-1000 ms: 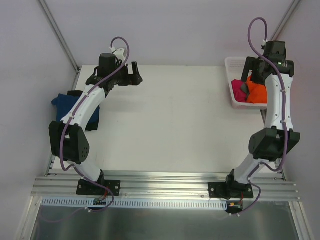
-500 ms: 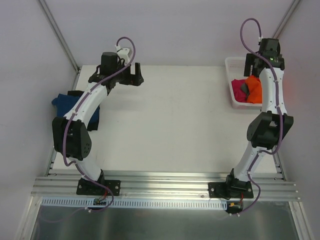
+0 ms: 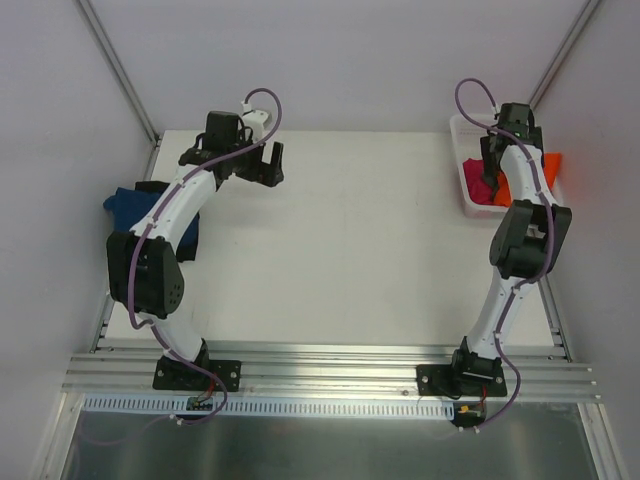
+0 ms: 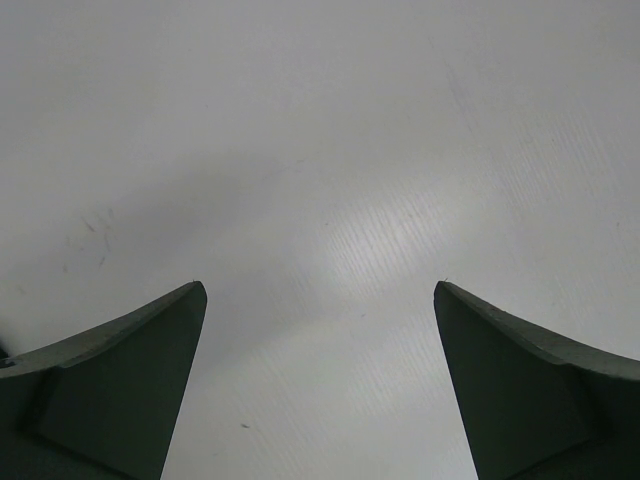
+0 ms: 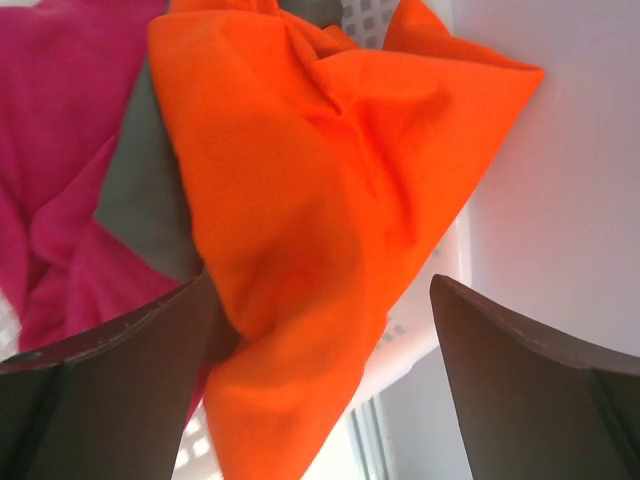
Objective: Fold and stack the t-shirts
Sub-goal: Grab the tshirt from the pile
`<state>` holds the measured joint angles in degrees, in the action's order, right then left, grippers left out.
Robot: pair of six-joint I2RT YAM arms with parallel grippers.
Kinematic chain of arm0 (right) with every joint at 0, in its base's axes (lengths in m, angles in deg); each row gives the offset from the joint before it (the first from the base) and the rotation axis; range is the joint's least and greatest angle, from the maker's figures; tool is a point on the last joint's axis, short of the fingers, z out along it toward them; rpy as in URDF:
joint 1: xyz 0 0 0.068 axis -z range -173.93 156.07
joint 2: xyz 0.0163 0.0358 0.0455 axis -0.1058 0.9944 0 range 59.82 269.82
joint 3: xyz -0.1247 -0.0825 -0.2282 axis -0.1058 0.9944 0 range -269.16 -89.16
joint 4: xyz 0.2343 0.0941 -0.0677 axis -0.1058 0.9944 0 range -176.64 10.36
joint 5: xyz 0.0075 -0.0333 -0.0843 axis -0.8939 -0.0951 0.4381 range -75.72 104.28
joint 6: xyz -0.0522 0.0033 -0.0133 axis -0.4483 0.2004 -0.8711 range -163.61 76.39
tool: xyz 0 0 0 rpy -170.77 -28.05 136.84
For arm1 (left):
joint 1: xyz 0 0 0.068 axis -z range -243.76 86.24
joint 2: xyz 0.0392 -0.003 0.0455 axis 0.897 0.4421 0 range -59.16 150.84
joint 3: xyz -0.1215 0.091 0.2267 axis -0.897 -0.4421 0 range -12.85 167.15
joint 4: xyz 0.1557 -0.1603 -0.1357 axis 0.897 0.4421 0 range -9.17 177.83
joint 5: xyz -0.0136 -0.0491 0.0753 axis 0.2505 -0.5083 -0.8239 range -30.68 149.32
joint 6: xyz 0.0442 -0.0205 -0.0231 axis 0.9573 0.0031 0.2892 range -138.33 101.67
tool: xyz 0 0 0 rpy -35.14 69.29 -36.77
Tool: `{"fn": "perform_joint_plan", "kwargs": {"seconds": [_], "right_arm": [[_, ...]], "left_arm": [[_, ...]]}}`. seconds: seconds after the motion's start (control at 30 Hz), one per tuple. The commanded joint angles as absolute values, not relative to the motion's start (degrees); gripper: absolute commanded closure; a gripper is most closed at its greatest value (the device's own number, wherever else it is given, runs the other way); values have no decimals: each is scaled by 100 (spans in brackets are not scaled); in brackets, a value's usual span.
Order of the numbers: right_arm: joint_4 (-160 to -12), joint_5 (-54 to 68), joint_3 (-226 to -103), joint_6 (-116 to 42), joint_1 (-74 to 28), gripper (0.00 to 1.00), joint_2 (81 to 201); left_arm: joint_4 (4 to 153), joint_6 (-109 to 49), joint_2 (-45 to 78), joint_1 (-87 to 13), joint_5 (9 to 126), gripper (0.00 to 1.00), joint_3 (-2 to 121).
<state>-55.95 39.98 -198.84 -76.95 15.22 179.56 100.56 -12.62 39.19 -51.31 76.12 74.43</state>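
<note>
Fetching the next shirt: the right gripper (image 5: pixel 320 278), jaws spread and empty, hovers over the orange t-shirt (image 5: pixel 300 170) heaped in the basket (image 3: pixel 455 125) at upper right. The next move is likely to pinch the cloth and lift it clear. The left gripper (image 4: pixel 320 285) hangs released above the table (image 3: pixel 350 230), upper left.

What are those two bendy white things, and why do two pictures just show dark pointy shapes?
They are two robot arms bolted to a table. One picture looks down from above. The other two come from cameras on the wrists, so the dark shapes are the arms' own fingers. The left gripper is open over bare table. The right gripper is open too, over a white basket holding an orange shirt, a pink shirt and a grey shirt. A blue shirt lies by the left arm. Nothing looks held.
</note>
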Motion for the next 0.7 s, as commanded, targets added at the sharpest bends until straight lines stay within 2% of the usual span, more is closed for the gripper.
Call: {"fn": "perform_joint_plan", "kwargs": {"seconds": [0.0,0.13,0.23,0.33,0.37,0.4,0.43,0.53,0.67], "right_arm": [[-6106,4425,-20236,-8298,1626,6,18145],[-6151,4452,-20384,-8176,1706,10,18478],[-6010,4391,-20490,-8062,1706,18,18611],[-5940,4294,-20543,-7991,1706,50,18682],[-5922,4276,-20561,-7921,1697,77,18656],[-5905,4267,-20570,-7886,1697,88,18629],[-5870,4250,-20587,-7825,1680,93,18603],[-5642,3961,-20623,-7640,1583,99,18331],[-5990,3573,-20044,-7735,1102,99,17480]], "left_arm": [[10499,-1261,4033,-5075,7944,1,7766],[10579,-1254,4139,-4979,7893,1,7899],[10658,-1043,4156,-4865,7585,1,7891],[10763,-919,4209,-4742,7382,1,7943],[10790,-884,4218,-4715,7304,1,7943],[10807,-884,4244,-4680,7286,1,7952],[10851,-901,4296,-4636,7294,1,7996],[10930,-902,4393,-4592,7356,1,7988],[10931,-831,4490,-4574,7260,1,7970]]}}
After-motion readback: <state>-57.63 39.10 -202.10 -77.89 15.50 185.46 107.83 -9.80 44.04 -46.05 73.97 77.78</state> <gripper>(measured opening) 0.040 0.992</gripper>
